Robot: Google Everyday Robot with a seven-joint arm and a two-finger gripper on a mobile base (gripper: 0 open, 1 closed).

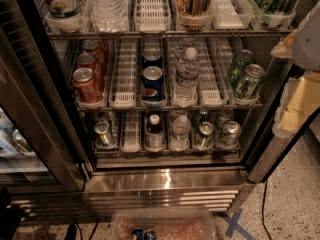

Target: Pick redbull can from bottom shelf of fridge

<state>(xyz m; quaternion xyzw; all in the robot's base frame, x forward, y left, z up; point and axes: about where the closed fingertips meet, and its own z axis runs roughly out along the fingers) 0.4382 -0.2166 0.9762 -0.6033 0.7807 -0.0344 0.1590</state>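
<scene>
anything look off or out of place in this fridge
Nothing inside looks spilled or toppled. One oddity: a clear tub holding cans sits on the floor before the fridge. The gripper hangs at the right edge, outside.

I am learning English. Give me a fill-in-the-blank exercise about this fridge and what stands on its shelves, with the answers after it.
1. In the picture, the redbull can stands at the ___ end of the bottom shelf.
2. The cola cans on the shelf above it are ___ in colour.
3. The gripper, at the picture's right edge, is ___ the fridge.
Answers: left; red; outside.
</scene>
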